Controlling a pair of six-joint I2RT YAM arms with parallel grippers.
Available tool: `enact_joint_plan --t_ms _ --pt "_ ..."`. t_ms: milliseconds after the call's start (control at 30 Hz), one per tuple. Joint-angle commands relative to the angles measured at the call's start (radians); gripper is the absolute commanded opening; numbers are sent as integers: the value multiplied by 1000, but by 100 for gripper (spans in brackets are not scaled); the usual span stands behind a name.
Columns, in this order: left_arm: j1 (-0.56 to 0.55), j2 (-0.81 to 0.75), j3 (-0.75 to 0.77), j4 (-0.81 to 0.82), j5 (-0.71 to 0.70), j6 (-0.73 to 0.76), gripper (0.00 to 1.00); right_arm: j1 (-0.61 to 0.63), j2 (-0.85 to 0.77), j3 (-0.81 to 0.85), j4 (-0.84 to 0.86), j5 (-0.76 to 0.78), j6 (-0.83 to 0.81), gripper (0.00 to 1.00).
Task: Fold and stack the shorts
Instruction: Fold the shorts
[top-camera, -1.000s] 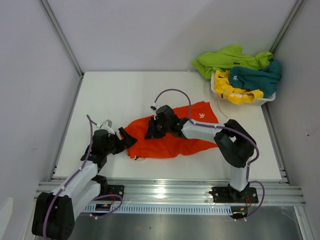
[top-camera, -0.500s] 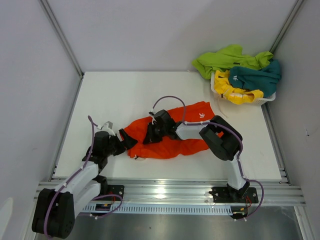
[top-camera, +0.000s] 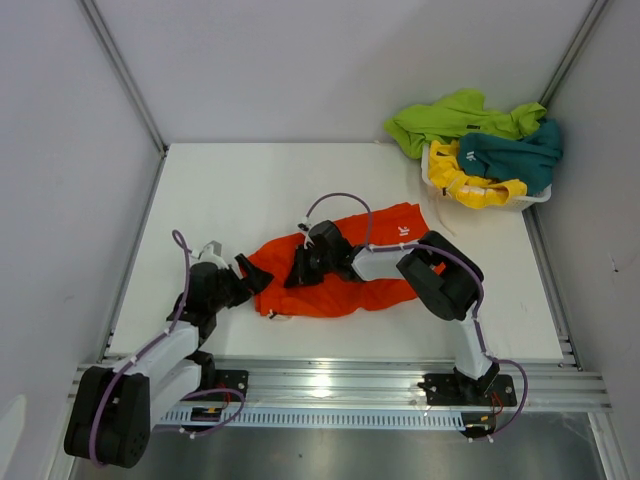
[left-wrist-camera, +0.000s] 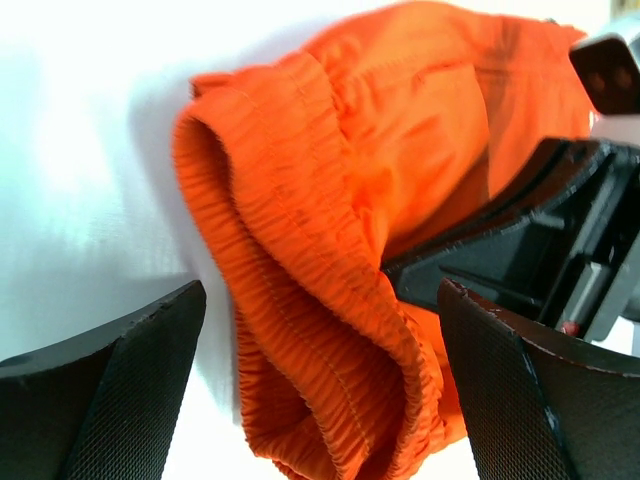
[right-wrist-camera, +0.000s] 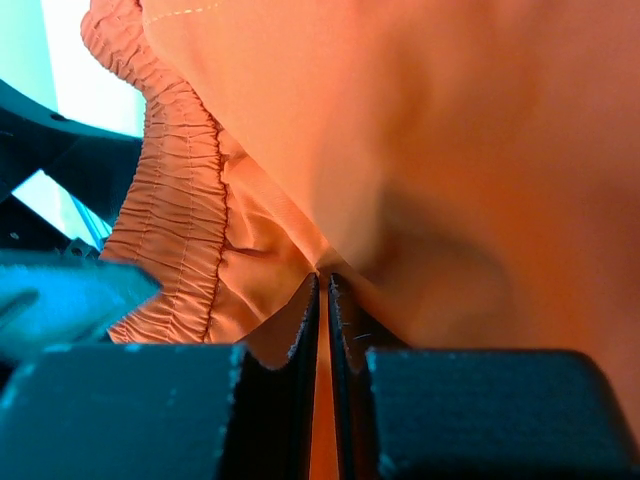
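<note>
White tabletop, enclosed by pale panels, carries the orange shorts in its front half, roughly midway between the side edges. The orange shorts lie spread in a long, creased strip that runs from lower left to upper right. A small white logo shows on the far right end. The gathered elastic waistband forms the left end; in the left wrist view it is doubled over into a thick ribbed roll, with smoother fabric behind it.

The right fingers sit on the middle-left part of the garment. They stand almost together, and the narrow slit between them holds a thin pinch of orange fabric. The cloth puckers at the tips. The ribbed waistband runs to the left of this pinch.

The left fingers stand wide apart at the waistband end. The waistband roll lies between them, and the pictures do not show either pad touching the fabric. The black body of the right arm rests on the shorts just beyond the roll.

At the far right corner stands a white basket. Yellow shorts and teal shorts lie in it, and lime green shorts drape over its far rim onto the tabletop.
</note>
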Motion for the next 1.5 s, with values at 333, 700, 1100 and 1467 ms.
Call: enact_joint_plan --t_ms 333,700,1100,1467 --pt "3 267 -1 214 -54 -54 99 3 -14 -23 55 -26 2 9" --pt "3 317 85 173 -179 -42 99 -1 -23 -35 53 -32 -5 9" --pt "3 352 103 204 -163 -41 98 -3 -12 -14 53 -48 -4 9" --pt "2 165 120 -106 -120 -45 99 -17 -11 20 -8 -32 -28 8"
